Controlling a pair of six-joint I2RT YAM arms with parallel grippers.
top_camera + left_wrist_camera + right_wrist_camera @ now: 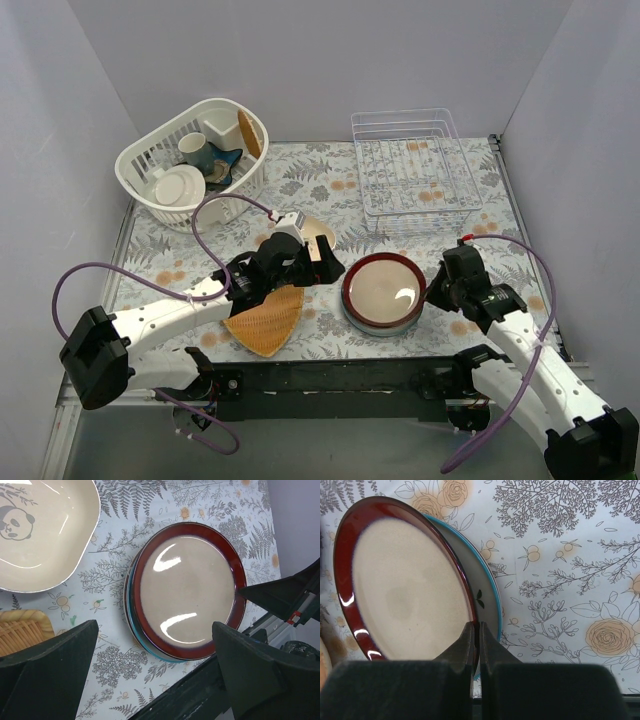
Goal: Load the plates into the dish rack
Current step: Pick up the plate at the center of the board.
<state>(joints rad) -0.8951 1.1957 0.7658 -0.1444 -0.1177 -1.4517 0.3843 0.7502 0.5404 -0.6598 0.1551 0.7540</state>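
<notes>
So, closest to me, my right gripper (475, 640) is pinching the near-right rim of the dark red-brown plate (405, 580). The fingers are squeezed almost together, with just that thin edge sitting between them. That plate is sitting on top of a small stack near the front of the table. Right under it a white plate with a teal rim (489, 597) is peeking out on one side, showing a tiny dark leaf mark. I can't tell how many more are hiding below.

My left gripper (325, 262) is hanging just to the left of the stack, jaws spread about as wide as they go. It's gripping nothing and, as far as I'm seeing, not touching the plates.

Under that arm an orange woven tray (268, 320) is lying on the flowery tablecloth (330, 185). Just beyond it a cream rounded-square dish (40, 535) with a little panda on it is resting flat, near the stack but apart from it.

Further back on the right the dish rack (415, 172) is standing well apart from the stack. Way back on the left a white slotted basket (140, 160) is holding a cup (193, 150), a plain white plate (180, 186) and a few other bits I'm not making out.
</notes>
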